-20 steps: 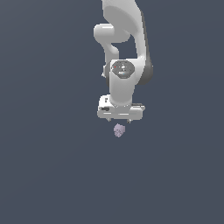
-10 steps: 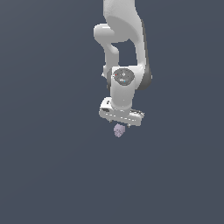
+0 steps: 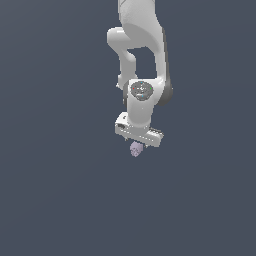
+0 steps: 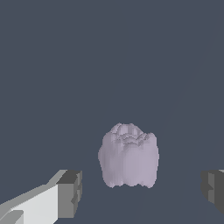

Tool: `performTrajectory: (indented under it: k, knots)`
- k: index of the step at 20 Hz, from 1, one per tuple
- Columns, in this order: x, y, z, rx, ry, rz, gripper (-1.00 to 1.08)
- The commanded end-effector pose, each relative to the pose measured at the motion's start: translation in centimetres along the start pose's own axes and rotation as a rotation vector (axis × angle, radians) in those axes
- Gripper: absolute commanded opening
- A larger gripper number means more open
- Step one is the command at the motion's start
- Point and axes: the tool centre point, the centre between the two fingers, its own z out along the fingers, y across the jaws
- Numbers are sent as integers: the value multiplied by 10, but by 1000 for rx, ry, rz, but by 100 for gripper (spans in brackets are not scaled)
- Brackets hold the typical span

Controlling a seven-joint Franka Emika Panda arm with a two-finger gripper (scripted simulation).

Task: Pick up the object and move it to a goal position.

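The object (image 3: 135, 148) is a tiny pale lavender lumpy chunk sitting just under the white arm's hand in the exterior view. In the wrist view the object (image 4: 128, 156) appears between the two dark finger pads (image 4: 71, 193), with a visible gap on each side, so neither pad touches it. My gripper (image 3: 136, 146) (image 4: 141, 190) is open and straddles the chunk from above. In the exterior view the hand hides most of the fingers.
A uniform dark grey-blue surface fills both views. The white arm's links (image 3: 140, 45) rise above the hand toward the top of the exterior view. No other objects, edges or goal marker show.
The hand has come down a little closer to the chunk and the wrist has tilted slightly. The chunk has stayed where it was.
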Motion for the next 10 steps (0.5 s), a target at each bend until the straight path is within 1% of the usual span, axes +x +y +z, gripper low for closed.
performTrajectory:
  k: [1, 6, 10]
  knots:
    - [0, 0, 1, 0, 1, 7, 100]
    - [0, 0, 6, 0, 0, 4, 100]
    - [-1, 0, 22, 0, 1, 5, 100]
